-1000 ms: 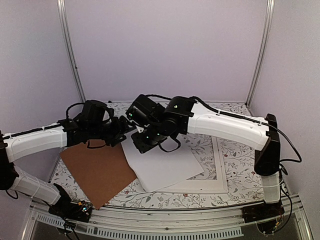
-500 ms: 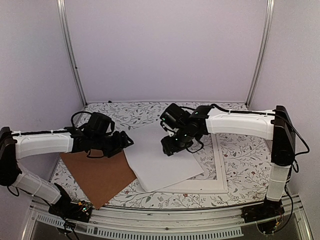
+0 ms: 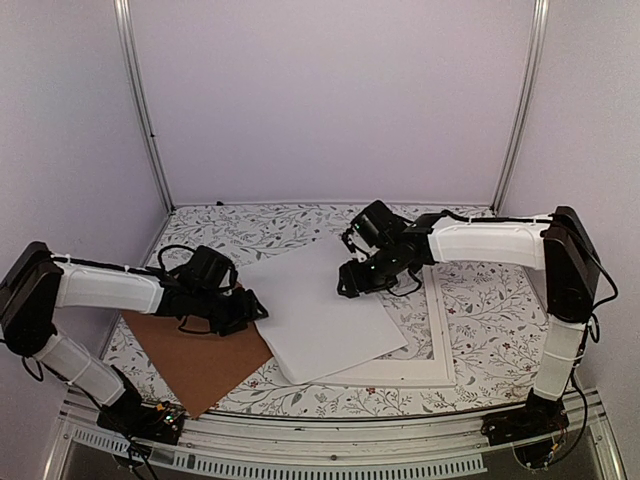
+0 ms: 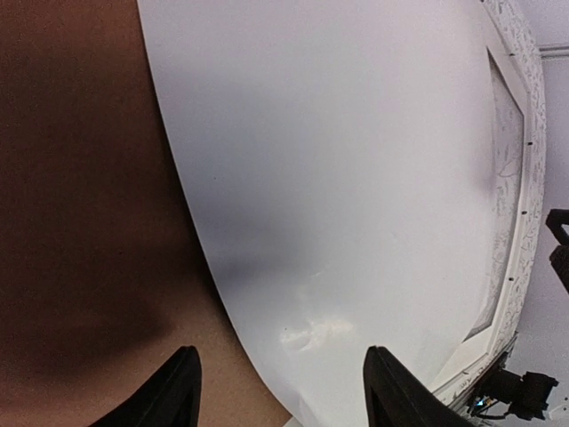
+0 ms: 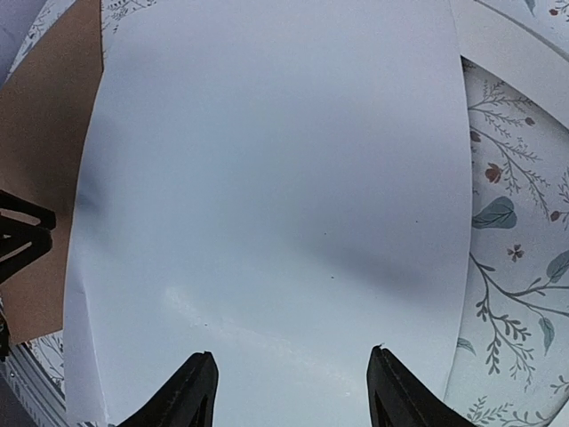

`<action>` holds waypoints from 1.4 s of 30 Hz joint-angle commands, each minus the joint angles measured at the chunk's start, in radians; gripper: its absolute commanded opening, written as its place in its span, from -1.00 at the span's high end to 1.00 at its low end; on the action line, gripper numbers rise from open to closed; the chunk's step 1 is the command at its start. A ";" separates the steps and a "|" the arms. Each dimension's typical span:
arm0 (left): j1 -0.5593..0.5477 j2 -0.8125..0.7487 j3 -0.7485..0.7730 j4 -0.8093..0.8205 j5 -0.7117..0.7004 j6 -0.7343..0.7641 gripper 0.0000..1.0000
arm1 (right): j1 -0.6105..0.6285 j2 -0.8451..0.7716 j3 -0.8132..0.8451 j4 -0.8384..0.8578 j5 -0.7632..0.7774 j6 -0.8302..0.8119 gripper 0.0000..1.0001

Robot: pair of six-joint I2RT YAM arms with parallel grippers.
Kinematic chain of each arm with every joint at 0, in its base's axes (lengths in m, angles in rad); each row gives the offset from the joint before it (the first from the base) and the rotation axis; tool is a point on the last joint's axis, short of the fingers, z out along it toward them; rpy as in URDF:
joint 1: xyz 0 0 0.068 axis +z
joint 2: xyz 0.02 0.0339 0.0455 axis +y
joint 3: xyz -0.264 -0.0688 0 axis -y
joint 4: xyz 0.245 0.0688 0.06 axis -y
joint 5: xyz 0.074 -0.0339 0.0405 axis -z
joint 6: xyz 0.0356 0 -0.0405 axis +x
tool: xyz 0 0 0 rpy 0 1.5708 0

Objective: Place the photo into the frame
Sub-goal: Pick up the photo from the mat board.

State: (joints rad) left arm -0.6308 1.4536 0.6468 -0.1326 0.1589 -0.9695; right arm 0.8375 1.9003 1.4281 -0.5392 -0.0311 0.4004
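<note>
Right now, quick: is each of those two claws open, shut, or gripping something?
Left gripper: open, holding nothing, over the edge of the white sheet.
Right gripper: open, holding nothing, above the same sheet.

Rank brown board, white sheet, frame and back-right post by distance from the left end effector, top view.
1. brown board and white sheet, both under the left end effector: too close to call.
2. frame, right side.
3. back-right post, far corner.

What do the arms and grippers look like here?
The left arm and right arm have smooth white link covers, black joints and wrist housings, and thin black cables looping near the wrists. The left gripper and right gripper each have two black tapered fingers.
</note>
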 commanded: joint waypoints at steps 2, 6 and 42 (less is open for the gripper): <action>0.006 0.044 -0.016 0.070 0.051 -0.018 -0.20 | 0.005 0.004 -0.042 0.098 -0.105 0.006 -0.21; 0.006 0.064 -0.017 0.077 0.051 -0.027 -0.10 | 0.005 -0.008 -0.065 0.115 -0.113 0.014 -0.20; 0.023 -0.074 0.055 -0.014 0.137 0.165 1.00 | -0.079 -0.100 -0.120 0.055 0.019 0.006 -0.25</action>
State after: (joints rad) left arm -0.6243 1.4364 0.6388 -0.0250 0.2356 -0.9398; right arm 0.8078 1.8538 1.3224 -0.4622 -0.0532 0.4183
